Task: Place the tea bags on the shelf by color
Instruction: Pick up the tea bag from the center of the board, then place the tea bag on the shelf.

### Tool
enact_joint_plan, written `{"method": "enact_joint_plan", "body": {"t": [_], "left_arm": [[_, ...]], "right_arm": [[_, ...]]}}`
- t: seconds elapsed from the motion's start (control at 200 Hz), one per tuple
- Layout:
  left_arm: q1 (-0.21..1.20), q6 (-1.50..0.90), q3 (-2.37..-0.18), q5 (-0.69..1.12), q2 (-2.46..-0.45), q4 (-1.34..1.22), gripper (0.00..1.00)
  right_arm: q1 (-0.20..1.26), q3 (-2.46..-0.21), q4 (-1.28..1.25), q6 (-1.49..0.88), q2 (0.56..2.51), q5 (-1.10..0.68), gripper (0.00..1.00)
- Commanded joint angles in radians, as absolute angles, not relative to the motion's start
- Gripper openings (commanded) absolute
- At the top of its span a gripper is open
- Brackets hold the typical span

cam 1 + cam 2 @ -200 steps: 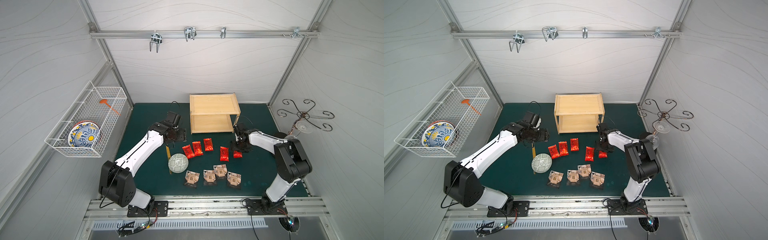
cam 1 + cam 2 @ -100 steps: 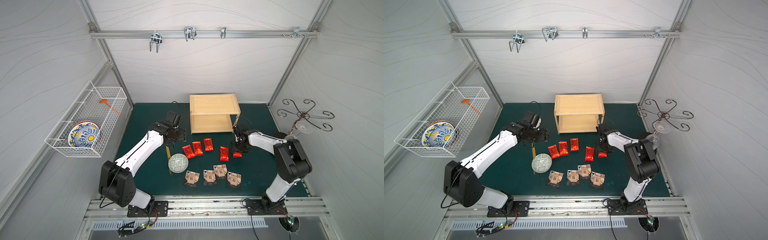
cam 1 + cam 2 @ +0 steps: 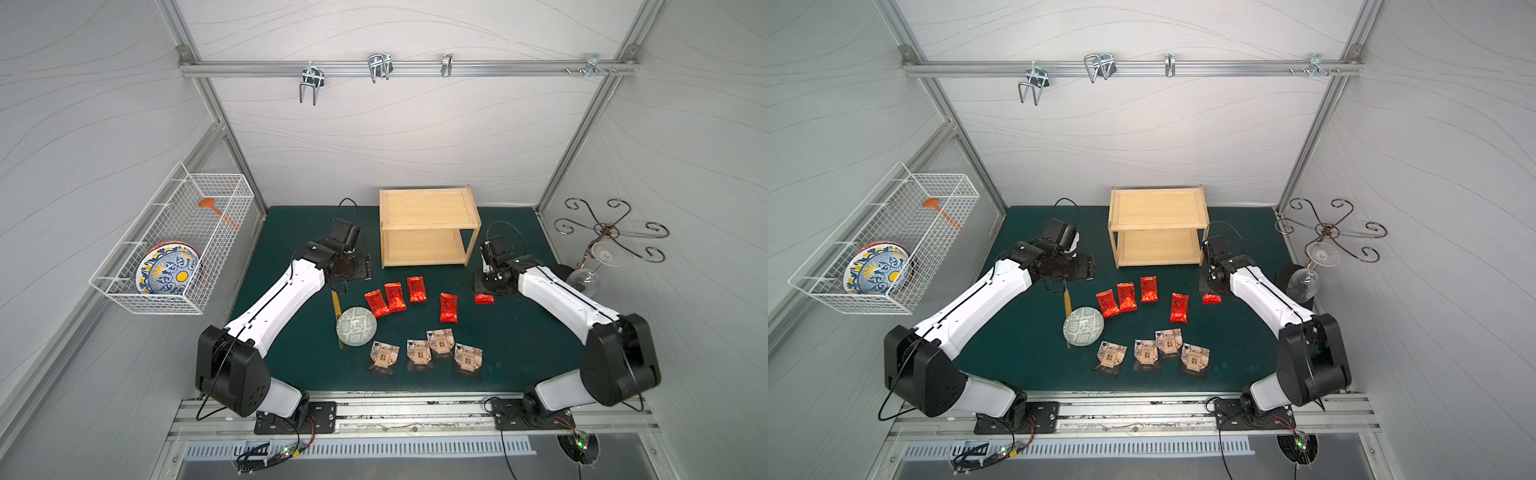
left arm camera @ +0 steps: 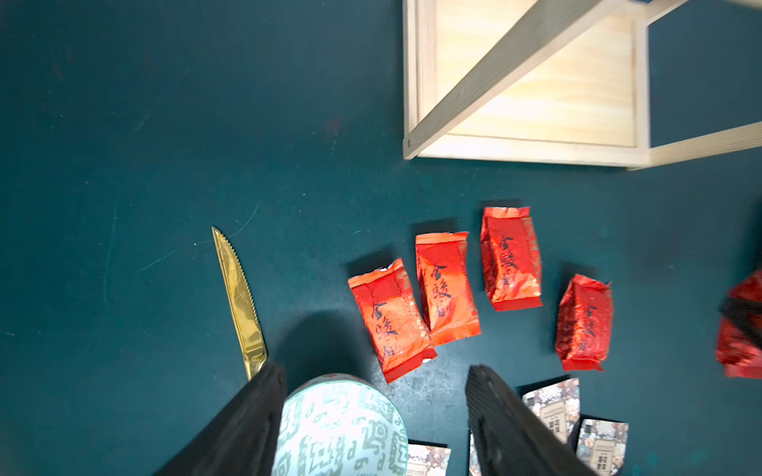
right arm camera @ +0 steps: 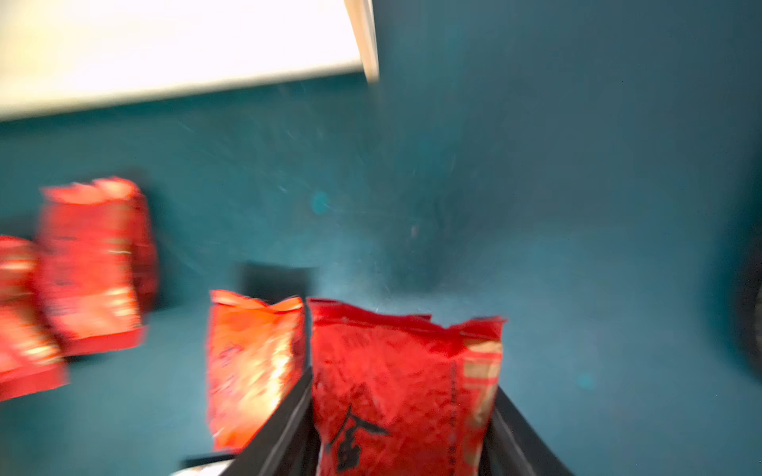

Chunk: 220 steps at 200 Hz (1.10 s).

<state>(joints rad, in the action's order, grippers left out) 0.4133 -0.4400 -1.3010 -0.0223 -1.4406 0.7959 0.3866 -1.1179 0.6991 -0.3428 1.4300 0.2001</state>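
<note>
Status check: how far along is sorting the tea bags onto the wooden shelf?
Done: nothing; both boards of the pale wooden two-tier shelf are bare. In hand: right gripper grips one shiny red foil tea bag. Remaining: four more red bags and four black-edged tan-picture bags lie on the green mat; left gripper open, empty.

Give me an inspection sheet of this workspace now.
Surface: green mat, nothing spilled.
Job's things: shelf empty; four red tea bags and four black-edged tea bags on mat.
Clutter: bowl, gold knife beside it.
Grippers: left gripper open above bowl; right gripper shut on fifth red tea bag.
Cables: wrist loops, hanging free.
Surroundings: wire basket holding plate; glass rack.
</note>
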Motion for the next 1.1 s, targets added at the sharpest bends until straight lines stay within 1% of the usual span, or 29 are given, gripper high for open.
{"method": "enact_joint_plan", "body": {"t": [0.0,0.145,0.345,0.57,0.795,1.095], "left_arm": [[0.416,-0.444,-1.348,-0.024,-1.398,0.806,0.75],[0.416,-0.455,-1.354,-0.004,-1.4,0.789,0.75],[0.416,-0.462,-1.397,0.046,-1.44,0.774,0.76],[0.415,-0.454,-1.395,0.046,-1.466,0.753,0.76],[0.414,-0.45,-1.384,0.022,-1.471,0.747,0.76],[0.414,-0.446,-1.368,0.015,-1.465,0.735,0.76]], "right_arm": [[0.38,-1.281,0.81,-0.308,1.381,0.233,0.57],[0.369,-1.466,0.788,-0.249,1.433,0.218,0.58],[0.362,-1.759,0.785,-0.148,1.637,0.186,0.57],[0.359,-1.935,0.745,-0.109,1.806,0.143,0.57],[0.36,-2.01,0.75,-0.087,1.903,0.169,0.57],[0.35,-2.01,0.734,-0.074,1.942,0.196,0.59]]}}
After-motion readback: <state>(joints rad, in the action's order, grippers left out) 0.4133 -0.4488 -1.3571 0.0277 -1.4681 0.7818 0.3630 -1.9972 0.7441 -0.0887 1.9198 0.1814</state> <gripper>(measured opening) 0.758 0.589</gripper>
